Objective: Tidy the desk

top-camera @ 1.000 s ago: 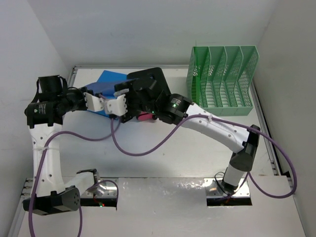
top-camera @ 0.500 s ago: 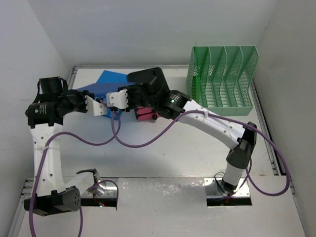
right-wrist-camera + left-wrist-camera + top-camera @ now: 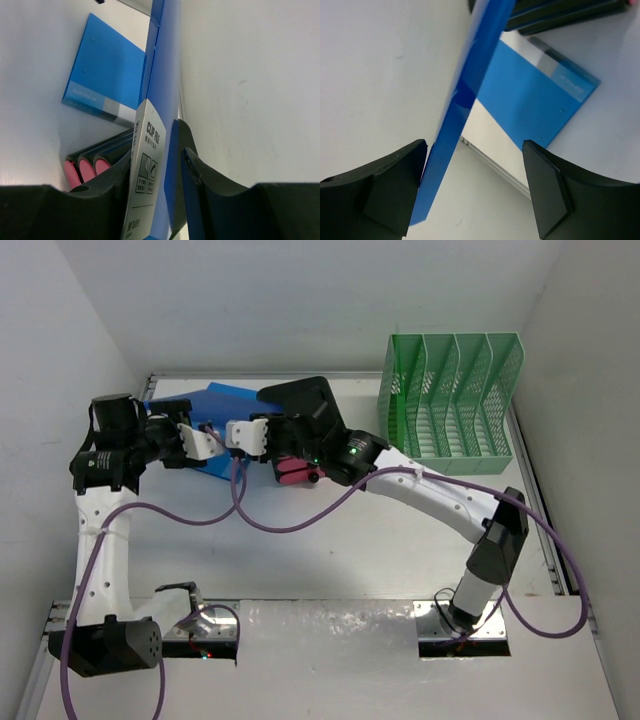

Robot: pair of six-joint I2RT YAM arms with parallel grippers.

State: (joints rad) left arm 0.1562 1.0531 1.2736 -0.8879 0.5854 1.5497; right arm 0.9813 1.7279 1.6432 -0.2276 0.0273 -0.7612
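The white desk (image 3: 380, 550) is lying under both arms, carrying a green file rack (image 3: 450, 405) at its far right corner and a black drawer box (image 3: 305, 402) at the far edge. The right gripper (image 3: 160, 165) is clamping an upright blue file (image 3: 165, 75) near the far left corner; the left gripper (image 3: 472, 190) is gaping around its end

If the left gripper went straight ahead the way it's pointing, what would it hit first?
Probably the upright blue clip file, whose edge stands between the open fingers of the left gripper. Just past it, the right gripper clamping that file faces it. Depth is unclear.
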